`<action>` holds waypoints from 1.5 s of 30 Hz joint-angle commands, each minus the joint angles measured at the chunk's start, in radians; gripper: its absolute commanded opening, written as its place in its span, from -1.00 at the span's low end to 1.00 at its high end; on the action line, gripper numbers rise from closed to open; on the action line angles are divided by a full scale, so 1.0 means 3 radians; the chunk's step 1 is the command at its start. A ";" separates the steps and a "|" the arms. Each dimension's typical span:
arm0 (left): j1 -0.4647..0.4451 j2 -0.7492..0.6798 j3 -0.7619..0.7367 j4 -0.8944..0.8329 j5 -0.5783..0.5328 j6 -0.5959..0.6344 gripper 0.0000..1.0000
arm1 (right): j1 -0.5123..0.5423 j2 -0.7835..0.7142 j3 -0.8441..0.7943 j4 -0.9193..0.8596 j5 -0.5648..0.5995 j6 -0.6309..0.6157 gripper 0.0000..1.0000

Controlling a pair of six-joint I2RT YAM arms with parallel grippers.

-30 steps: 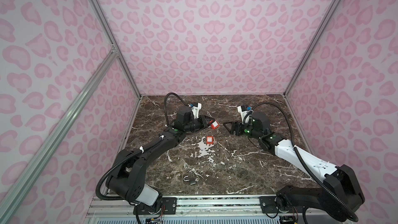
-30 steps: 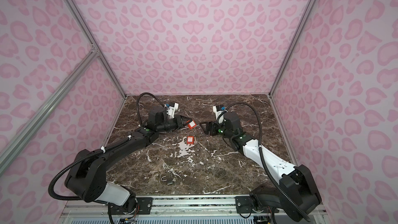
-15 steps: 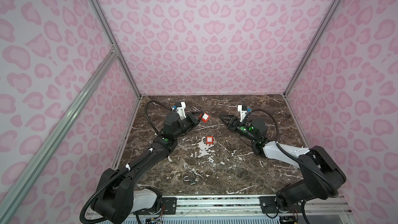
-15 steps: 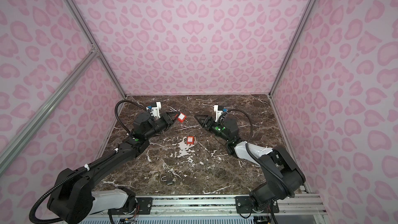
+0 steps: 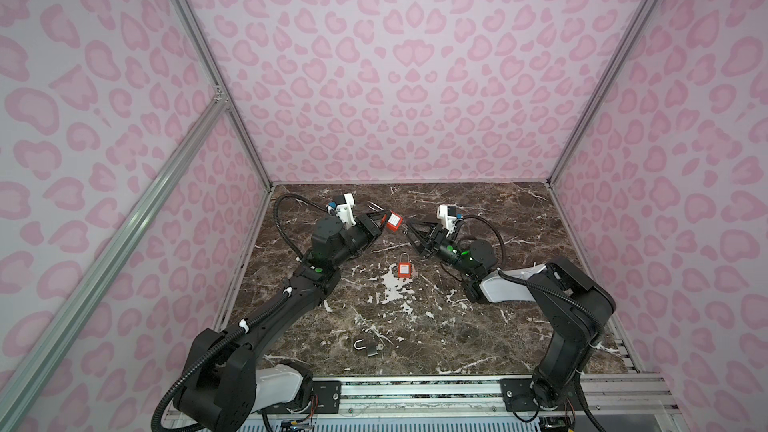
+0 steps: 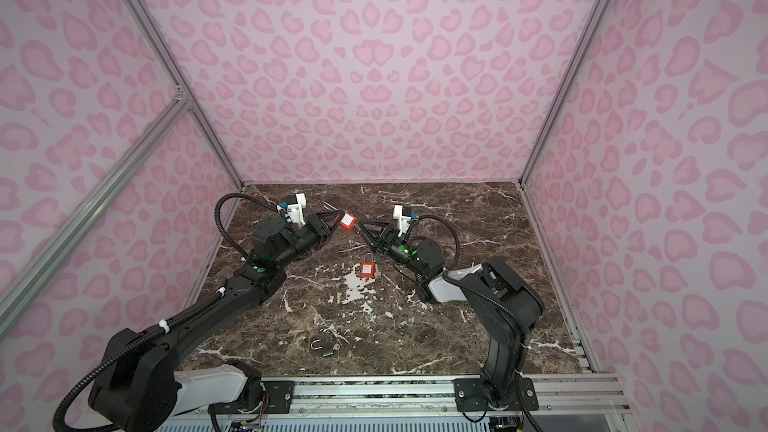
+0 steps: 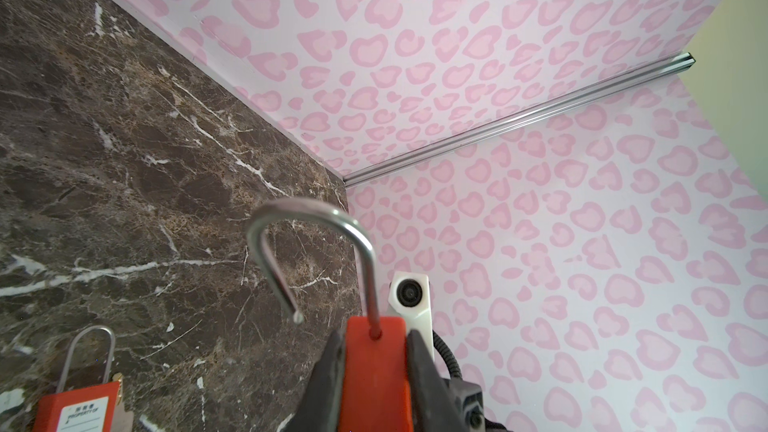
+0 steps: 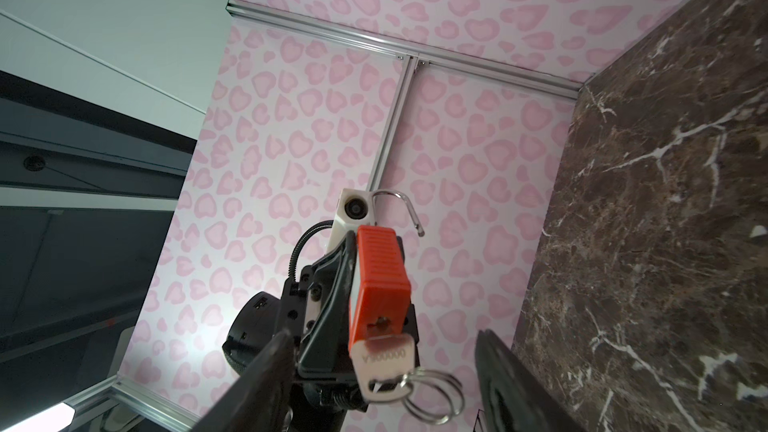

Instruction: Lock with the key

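Observation:
My left gripper (image 5: 384, 221) is shut on a red padlock (image 5: 395, 221) and holds it in the air over the back of the table. In the left wrist view the jaws of the left gripper (image 7: 374, 340) clamp the red body (image 7: 374, 371), and the steel shackle (image 7: 316, 218) stands open. The key (image 8: 382, 357) sits in the padlock's (image 8: 380, 280) underside with a wire ring (image 8: 432, 392) hanging from it. My right gripper (image 8: 382, 334) faces it, open, one finger on each side of the key and touching neither side. In both top views the right gripper (image 6: 361, 228) is just right of the padlock (image 6: 347, 220).
A second red padlock (image 5: 404, 270) lies flat on the marble table (image 5: 478, 338) below the grippers, also in the left wrist view (image 7: 79, 409). A small dark padlock (image 5: 368, 349) with an open shackle lies near the front edge. Pink patterned walls close in three sides.
The left gripper has lifted the padlock up and slightly left. The right arm has swung round to face it, and its jaws have narrowed around the key.

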 commanded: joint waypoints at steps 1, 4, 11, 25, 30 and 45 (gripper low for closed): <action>0.0006 -0.0019 -0.0014 0.0218 0.0004 -0.0020 -0.93 | 0.0052 0.0045 0.0044 0.0118 -0.0027 0.0020 0.41; 0.0007 -0.0008 -0.0008 0.0231 0.0019 -0.0021 -0.92 | 0.0101 0.0104 0.0101 0.0130 -0.0033 0.0041 0.38; 0.0008 -0.0023 -0.0027 0.0227 0.0029 -0.0016 -0.92 | 0.0132 0.0186 0.0197 0.0170 -0.0025 0.0090 0.05; 0.0008 -0.0055 -0.0075 0.0242 0.0035 -0.0016 -0.92 | 0.0148 0.0288 0.0283 0.0255 -0.0021 0.0161 -0.20; 0.0008 -0.0084 -0.0090 0.0244 0.0024 0.0012 -0.92 | 0.0149 0.0294 0.0284 0.0273 -0.0021 0.0174 -0.34; 0.0005 -0.0127 -0.0075 0.0179 0.0070 0.0107 -0.43 | 0.0151 0.0325 0.0305 0.0324 -0.0062 0.0206 -0.74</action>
